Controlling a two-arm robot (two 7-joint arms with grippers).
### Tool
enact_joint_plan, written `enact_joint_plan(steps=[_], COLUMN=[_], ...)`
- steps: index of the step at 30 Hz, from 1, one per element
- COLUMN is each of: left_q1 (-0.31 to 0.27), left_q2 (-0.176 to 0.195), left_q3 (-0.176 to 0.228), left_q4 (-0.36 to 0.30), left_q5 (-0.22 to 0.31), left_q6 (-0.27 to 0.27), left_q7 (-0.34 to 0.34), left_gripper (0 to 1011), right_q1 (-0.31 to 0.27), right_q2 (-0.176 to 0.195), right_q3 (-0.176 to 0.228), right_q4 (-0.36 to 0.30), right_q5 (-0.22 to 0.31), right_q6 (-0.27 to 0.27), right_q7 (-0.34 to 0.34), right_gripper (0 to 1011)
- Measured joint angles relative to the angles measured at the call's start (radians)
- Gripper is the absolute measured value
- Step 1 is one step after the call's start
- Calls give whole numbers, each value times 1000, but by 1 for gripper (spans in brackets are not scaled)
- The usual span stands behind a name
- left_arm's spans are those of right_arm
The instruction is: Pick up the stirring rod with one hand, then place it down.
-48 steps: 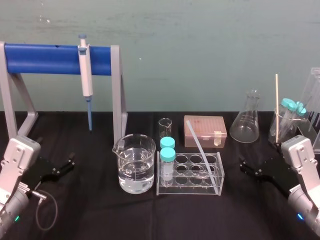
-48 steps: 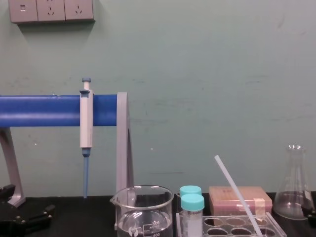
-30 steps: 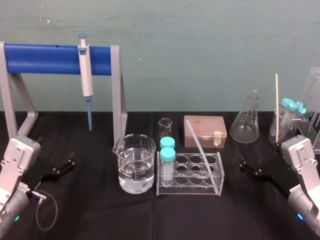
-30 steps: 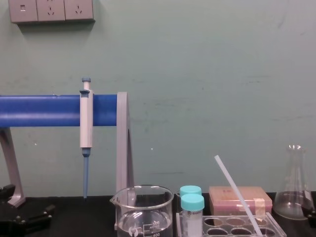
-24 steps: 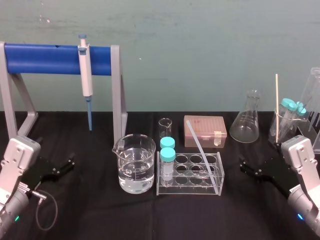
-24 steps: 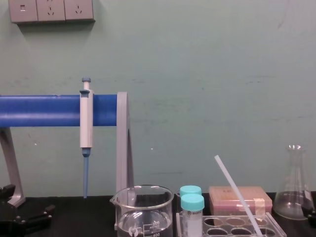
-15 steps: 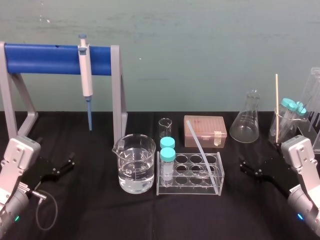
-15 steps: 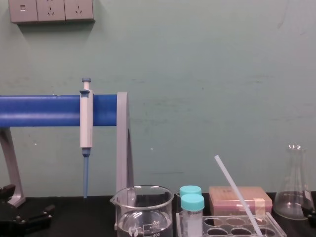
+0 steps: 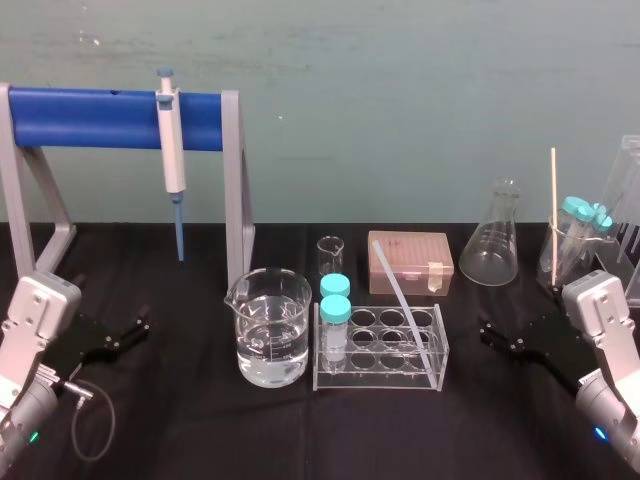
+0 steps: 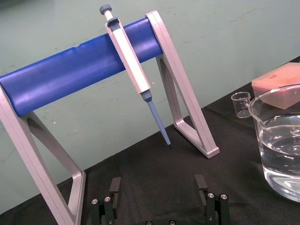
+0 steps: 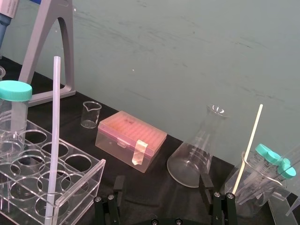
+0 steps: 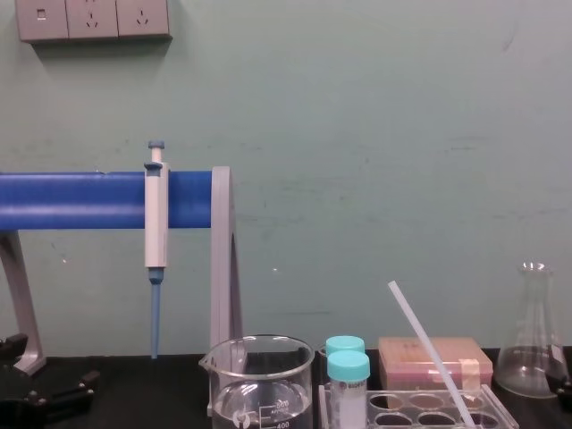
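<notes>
**Q:** Position of the stirring rod (image 9: 403,305)?
**A:** Unchanged: it leans tilted in the clear rack (image 9: 375,380), lower end at the right front corner.

**Q:** Grippers?
**A:** No movement. The left gripper (image 9: 135,333) and right gripper (image 9: 490,337) stay low at the tabletop (image 9: 200,420) sides, fingers spread, holding nothing.

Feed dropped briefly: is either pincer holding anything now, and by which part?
Nothing is held. The left pincer and right pincer are open, at the sides of the table; the stirring rod leans untouched in the clear rack.
</notes>
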Motion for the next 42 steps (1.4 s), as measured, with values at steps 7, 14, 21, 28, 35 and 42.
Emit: enact_joint_plan(steps=[7, 14, 21, 28, 35, 42], left_q1=[0, 0, 0, 0, 0, 0], left_q2=[0, 0, 0, 0, 0, 0], left_q3=[0, 0, 0, 0, 0, 0], left_q4=[0, 0, 0, 0, 0, 0], left_q5=[0, 0, 0, 0, 0, 0], left_q6=[0, 0, 0, 0, 0, 0], left_q7=[0, 0, 0, 0, 0, 0], left_gripper=[1000, 1000, 1000, 1000, 1000, 1000], right_q1=[-1, 0, 41, 100, 171, 237], right_q2=[0, 3, -6, -43, -92, -135], right_q3=[2, 1, -21, -36, -43, -45], right_q4=[-1, -21, -11, 46, 148, 249], right_q5=[-3, -27, -50, -50, -6, 18], right_q6=[-2, -59, -140, -182, -195, -212], right_q7=[1, 56, 161, 248, 358, 445], right_gripper=[1000, 1000, 1000, 1000, 1000, 1000])
